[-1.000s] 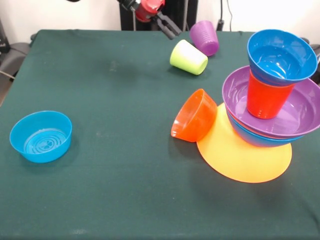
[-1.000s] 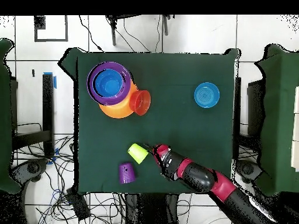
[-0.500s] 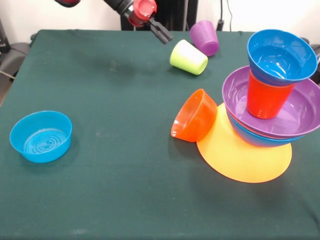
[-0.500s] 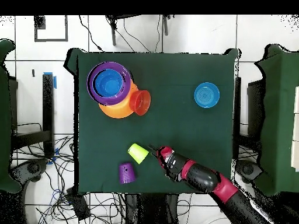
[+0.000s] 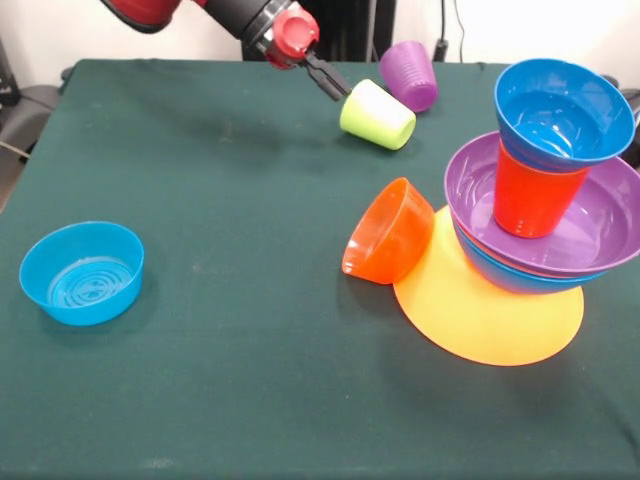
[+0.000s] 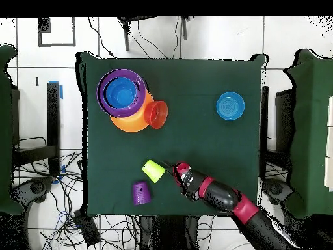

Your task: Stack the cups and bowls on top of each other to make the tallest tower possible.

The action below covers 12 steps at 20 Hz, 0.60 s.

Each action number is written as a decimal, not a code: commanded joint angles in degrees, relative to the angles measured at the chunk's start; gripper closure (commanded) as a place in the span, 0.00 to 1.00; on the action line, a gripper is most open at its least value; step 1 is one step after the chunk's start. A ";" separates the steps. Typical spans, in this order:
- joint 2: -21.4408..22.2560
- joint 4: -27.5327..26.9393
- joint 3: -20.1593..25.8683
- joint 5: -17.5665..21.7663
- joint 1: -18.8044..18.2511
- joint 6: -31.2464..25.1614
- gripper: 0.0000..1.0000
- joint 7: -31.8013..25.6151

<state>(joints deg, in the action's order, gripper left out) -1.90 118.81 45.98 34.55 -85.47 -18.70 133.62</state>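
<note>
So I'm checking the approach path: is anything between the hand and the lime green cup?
Nothing. In the front view the hand sits right beside the lime green cup, with only bare green table between them; the overhead view agrees.

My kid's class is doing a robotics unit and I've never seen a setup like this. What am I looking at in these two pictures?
It is a single red and black robot arm working at a table covered in green cloth. One picture is taken from across the table, facing the robot; the other looks straight down from above.

The gripper at the arm's end reaches beside a lime green cup lying on its side; it holds nothing that I can see, and whether its jaws are open is unclear. A purple cup lies tipped over just behind.

On one side stands a leaning tower: an upside-down orange-yellow bowl at the bottom, then a purple bowl, a red cup and a blue bowl on top. A small orange bowl leans against its base. A light blue bowl sits alone.
</note>
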 commanded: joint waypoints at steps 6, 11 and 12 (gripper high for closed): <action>-5.97 -9.14 -0.81 4.19 2.01 -4.03 0.00 -12.42; -6.16 -8.89 -0.37 3.94 2.27 -4.19 0.00 -12.02; -6.15 -8.86 -0.31 3.91 2.35 -4.14 0.00 -11.93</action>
<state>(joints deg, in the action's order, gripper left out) -5.89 117.72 45.94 35.21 -85.46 -18.70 133.62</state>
